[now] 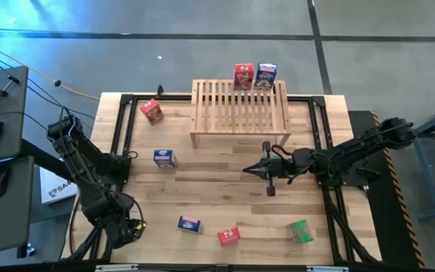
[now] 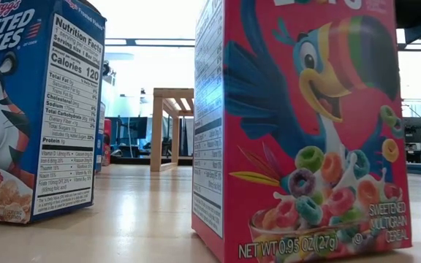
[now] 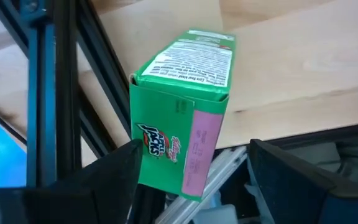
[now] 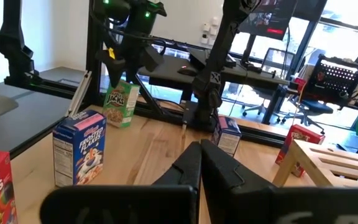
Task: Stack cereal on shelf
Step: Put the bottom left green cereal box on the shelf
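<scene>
Cereal box, green (image 3: pixel 182 112), at table's near-left edge between the left gripper (image 3: pixel 191 180)'s wide-spread fingers, ungripped: looks light, crushable cardboard, best pinched across its narrow faces; right gripper (image 1: pixel 254 171) closed, empty, mid-table.

Overhead looks straight down on table (image 1: pixel 225 196); low camera at tabletop level, close behind boxes.

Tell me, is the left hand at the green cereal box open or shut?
Open. The left hand has its fingers wide on either side of the green box, one clearly apart.
</scene>
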Robot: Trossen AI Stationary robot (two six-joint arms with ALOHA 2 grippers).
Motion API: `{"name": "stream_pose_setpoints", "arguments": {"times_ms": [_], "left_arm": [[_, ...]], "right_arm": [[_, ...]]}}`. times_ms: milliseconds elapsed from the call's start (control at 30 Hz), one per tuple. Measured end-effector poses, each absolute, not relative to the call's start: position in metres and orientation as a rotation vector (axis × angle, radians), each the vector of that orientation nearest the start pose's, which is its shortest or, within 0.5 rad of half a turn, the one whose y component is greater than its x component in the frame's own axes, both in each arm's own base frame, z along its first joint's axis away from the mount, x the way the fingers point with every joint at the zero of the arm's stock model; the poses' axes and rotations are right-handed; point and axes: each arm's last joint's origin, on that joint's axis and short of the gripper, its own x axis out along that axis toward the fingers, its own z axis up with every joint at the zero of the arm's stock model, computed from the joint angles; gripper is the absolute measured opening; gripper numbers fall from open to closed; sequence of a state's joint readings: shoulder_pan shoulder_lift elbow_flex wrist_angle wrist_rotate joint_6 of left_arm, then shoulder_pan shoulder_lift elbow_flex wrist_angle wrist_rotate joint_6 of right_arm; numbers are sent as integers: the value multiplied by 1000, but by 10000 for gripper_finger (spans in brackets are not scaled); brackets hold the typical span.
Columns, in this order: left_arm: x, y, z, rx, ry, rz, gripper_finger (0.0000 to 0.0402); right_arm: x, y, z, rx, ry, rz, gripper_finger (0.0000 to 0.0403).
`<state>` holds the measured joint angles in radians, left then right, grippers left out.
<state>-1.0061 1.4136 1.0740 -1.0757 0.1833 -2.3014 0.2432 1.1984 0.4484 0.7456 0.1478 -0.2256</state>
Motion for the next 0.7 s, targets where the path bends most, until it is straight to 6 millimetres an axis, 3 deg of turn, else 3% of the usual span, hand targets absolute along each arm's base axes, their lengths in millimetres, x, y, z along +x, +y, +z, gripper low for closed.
{"name": "stream_pose_setpoints", "arguments": {"times_ms": [700], "left_arm": [[137,-209,254,-1171,1488,860,291]], "right_arm": [[234,54,226,-226,-7,98,0]]}}
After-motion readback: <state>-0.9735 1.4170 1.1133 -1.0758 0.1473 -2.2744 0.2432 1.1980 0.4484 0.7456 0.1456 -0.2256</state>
